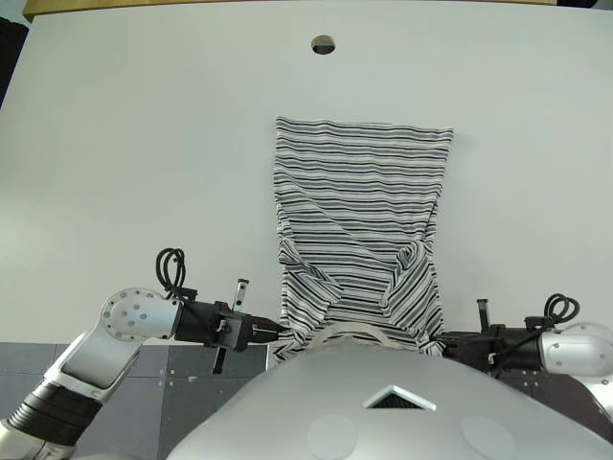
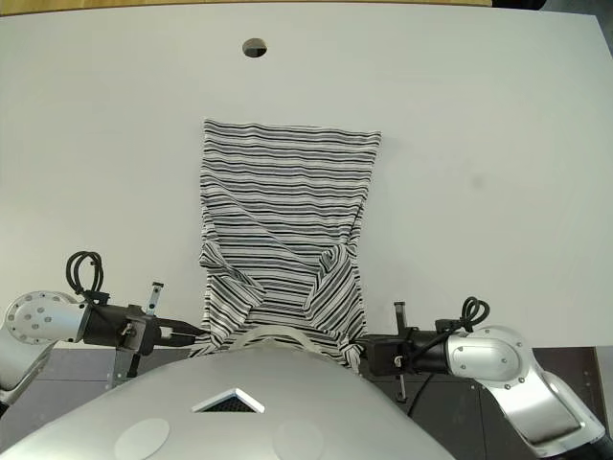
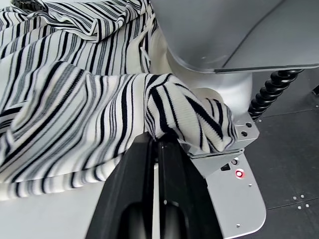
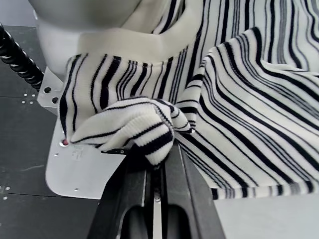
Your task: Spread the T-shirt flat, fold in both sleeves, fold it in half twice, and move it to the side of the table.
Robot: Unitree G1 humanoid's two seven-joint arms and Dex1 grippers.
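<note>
A black-and-white striped T-shirt [image 1: 359, 201] lies lengthwise on the white table [image 1: 144, 144], hem at the far end, both sleeves folded in over the body. Its collar end hangs at the table's near edge. My left gripper [image 1: 278, 329] is shut on the shirt's near left corner, the fabric bunched over the fingers [image 3: 164, 124]. My right gripper [image 2: 356, 353] is shut on the near right corner, with striped cloth [image 4: 134, 124] wrapped around its tips.
A round cable hole [image 1: 324, 44] sits in the table near the far edge. Wide bare tabletop lies left and right of the shirt. Dark floor tiles [image 1: 29, 364] show below the near edge.
</note>
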